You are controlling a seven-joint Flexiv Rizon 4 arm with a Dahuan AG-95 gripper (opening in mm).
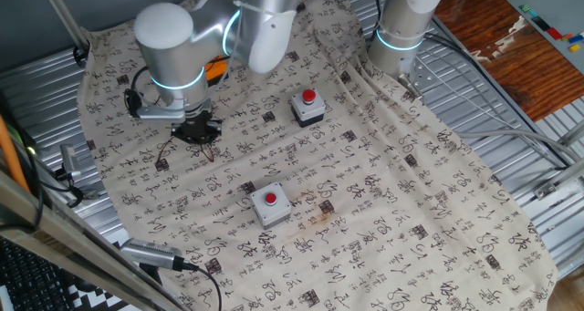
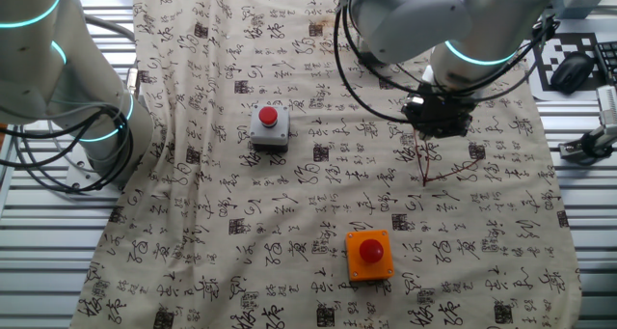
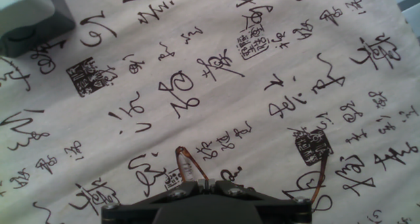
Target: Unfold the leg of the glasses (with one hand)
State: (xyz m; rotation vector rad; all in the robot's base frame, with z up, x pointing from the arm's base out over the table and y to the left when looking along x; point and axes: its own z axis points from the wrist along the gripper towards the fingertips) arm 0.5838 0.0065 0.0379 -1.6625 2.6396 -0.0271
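The black two-finger gripper [image 3: 205, 182] sits right at the bottom of the hand view, closest of all. Its two fingers are pressed together, and a thin reddish-brown wire piece of the small glasses [image 3: 186, 161] pokes up from between them toward 12 o'clock (so it is pinching that piece). Another curved brown wire shows at about 4 o'clock.

The biggest thing is the cream cloth with black writing [image 1: 383, 202], spread over the whole table. On it stand a grey box with a red button [image 1: 270, 202] near the middle and one more grey box with a red button [image 1: 307, 106] at about 1 o'clock from the first.

In the other fixed view, the glasses lie just under the gripper, at about 6 o'clock.
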